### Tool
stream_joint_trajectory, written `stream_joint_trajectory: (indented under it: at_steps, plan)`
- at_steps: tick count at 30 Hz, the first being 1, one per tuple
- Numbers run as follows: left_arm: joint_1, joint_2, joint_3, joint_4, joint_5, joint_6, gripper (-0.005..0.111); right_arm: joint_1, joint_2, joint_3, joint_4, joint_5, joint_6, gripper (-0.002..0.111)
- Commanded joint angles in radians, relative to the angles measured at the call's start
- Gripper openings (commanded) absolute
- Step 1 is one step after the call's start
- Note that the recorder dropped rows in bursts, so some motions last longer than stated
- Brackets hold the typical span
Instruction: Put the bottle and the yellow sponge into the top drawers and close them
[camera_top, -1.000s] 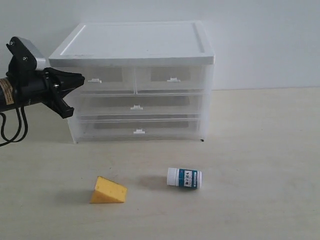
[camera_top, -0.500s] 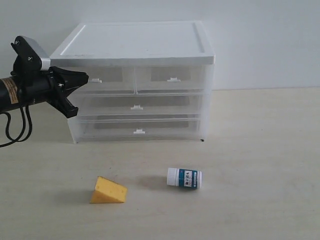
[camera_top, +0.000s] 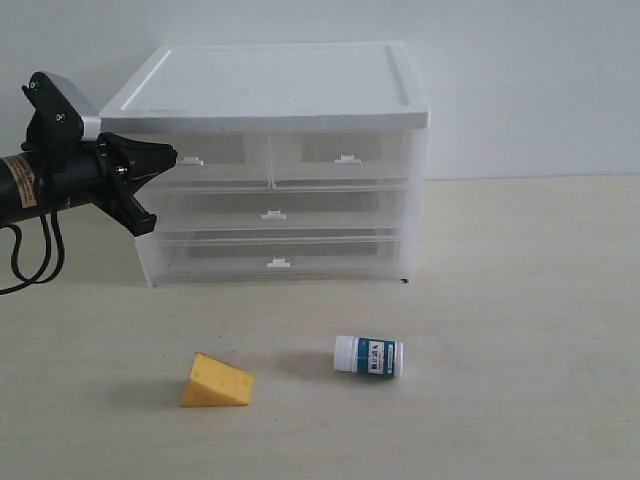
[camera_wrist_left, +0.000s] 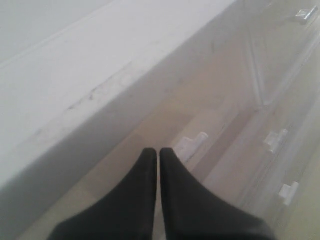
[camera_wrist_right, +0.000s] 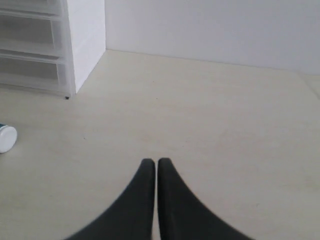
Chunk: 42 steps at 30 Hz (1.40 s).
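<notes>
My black left claw (camera_top: 168, 156), pressed together and empty, sat at the left of the frame, tips just beside the tab handle (camera_top: 190, 160) of the left translucent white top drawer (camera_top: 225, 150). That drawer and the right top drawer (camera_top: 340, 148) of the white plastic cabinet (camera_top: 270, 90) were shut. The small white pill bottle with the teal label (camera_top: 369, 356) lay on its side on the pale desk (camera_top: 520, 300), lower centre. The yellow wedge-shaped sponge (camera_top: 215, 381) sat apart to its left. My right claw (camera_wrist_right: 152, 161) was pressed together too, empty.

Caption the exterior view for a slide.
Left end effector, shut, near the top-left drawer handle; yellow sponge and bottle lie on the table.
</notes>
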Motion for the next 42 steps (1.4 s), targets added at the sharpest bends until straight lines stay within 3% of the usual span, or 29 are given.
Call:
stream_joint_trajectory:
  at_steps: [1, 8, 11, 14, 16, 20, 25, 33, 35, 39, 42]
  plan:
    - [-0.003, 0.004, -0.018, -0.094, 0.034, -0.001, 0.004, -0.008, -0.007, 0.000, -0.054, -0.173, -0.173, 0.000]
    - [-0.003, 0.004, -0.018, -0.094, 0.034, -0.001, 0.004, -0.008, -0.007, 0.000, -0.054, -0.584, -0.130, 0.000]
    - [-0.003, 0.004, -0.018, -0.094, 0.034, -0.001, 0.004, -0.008, -0.007, 0.000, -0.054, -0.795, 0.051, 0.000]
    - [-0.003, 0.004, -0.018, -0.094, 0.034, -0.001, 0.004, -0.008, -0.007, 0.000, -0.054, -0.919, 0.401, 0.000]
    - [-0.003, 0.004, -0.018, -0.094, 0.034, -0.003, 0.004, -0.008, -0.007, 0.000, -0.075, -0.964, 0.465, 0.000]
    - [-0.003, 0.004, -0.018, -0.094, 0.034, -0.003, 0.004, -0.008, -0.007, -0.127, -0.213, -0.872, 0.518, 0.000]
    - [-0.003, 0.004, -0.018, -0.094, 0.034, -0.003, 0.004, -0.008, 0.136, -0.374, -0.517, -0.757, 0.678, 0.000]
    - [-0.003, 0.004, -0.018, -0.094, 0.034, -0.003, 0.004, -0.008, 0.535, -0.724, -0.646, -0.757, 0.725, 0.001]
    - [-0.003, 0.004, -0.018, -0.094, 0.034, -0.003, 0.004, -0.008, 0.643, -0.776, -0.690, -0.746, 0.751, 0.007]
    - [-0.003, 0.004, -0.018, -0.094, 0.034, -0.003, 0.004, -0.008, 0.822, -0.854, -0.748, -0.707, 0.772, 0.032]
    - [-0.003, 0.004, -0.018, -0.094, 0.034, -0.003, 0.004, -0.008, 0.967, -0.904, -0.799, -0.729, 0.736, 0.032]
